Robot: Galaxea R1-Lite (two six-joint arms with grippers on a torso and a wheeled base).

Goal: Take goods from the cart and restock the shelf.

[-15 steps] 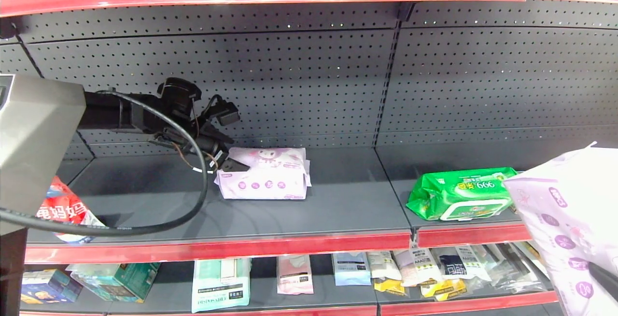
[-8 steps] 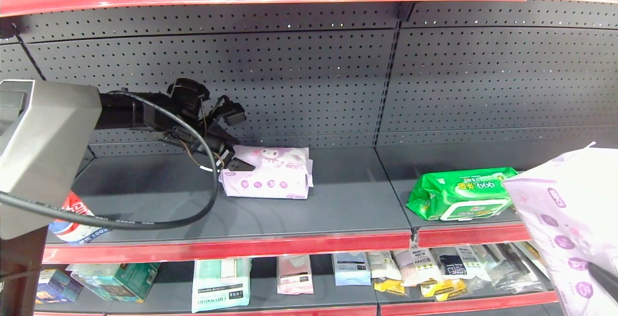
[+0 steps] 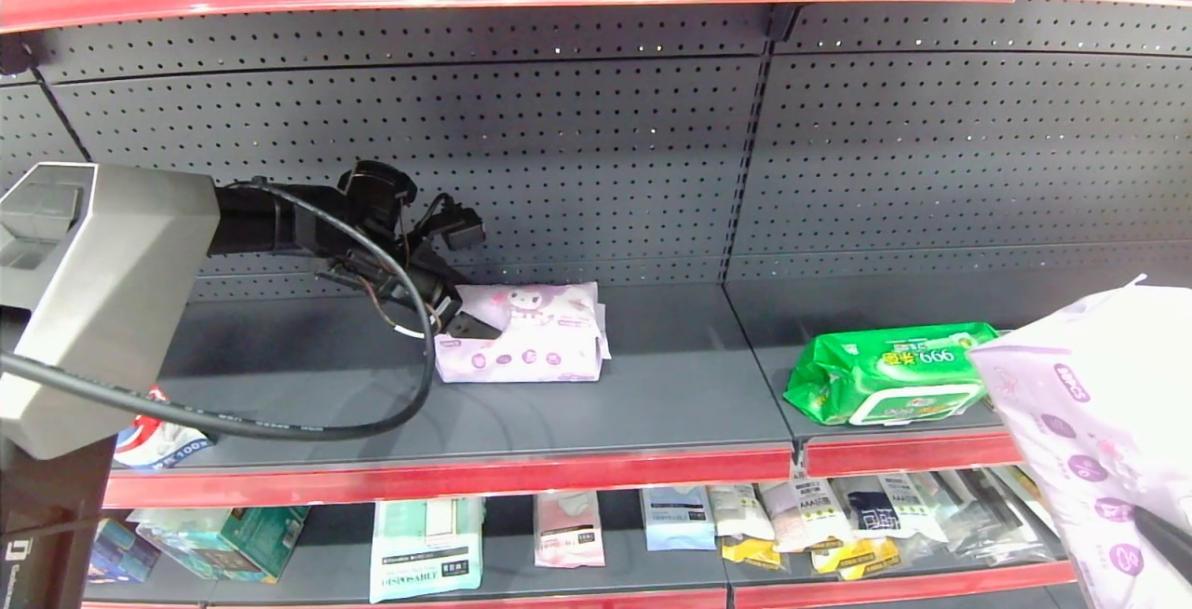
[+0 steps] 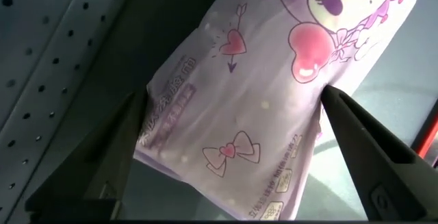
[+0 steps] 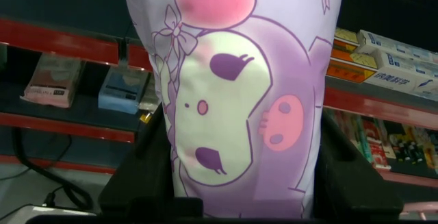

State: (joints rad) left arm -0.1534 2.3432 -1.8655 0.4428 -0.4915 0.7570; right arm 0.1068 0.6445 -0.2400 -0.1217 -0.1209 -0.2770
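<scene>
Purple pack (image 3: pixel 526 344) lies on the middle shelf (image 3: pixel 652 404) near the back panel, the left tool (image 3: pixel 463 323) open around its end, so 1 item is placed and released. The right tool (image 5: pixel 236 135) grips a matching pack (image 3: pixel 1099 404) off the shelf's front right edge, not yet shelved. Bare shelf floor lies between the placed pack and the green pack (image 3: pixel 885 372).
</scene>
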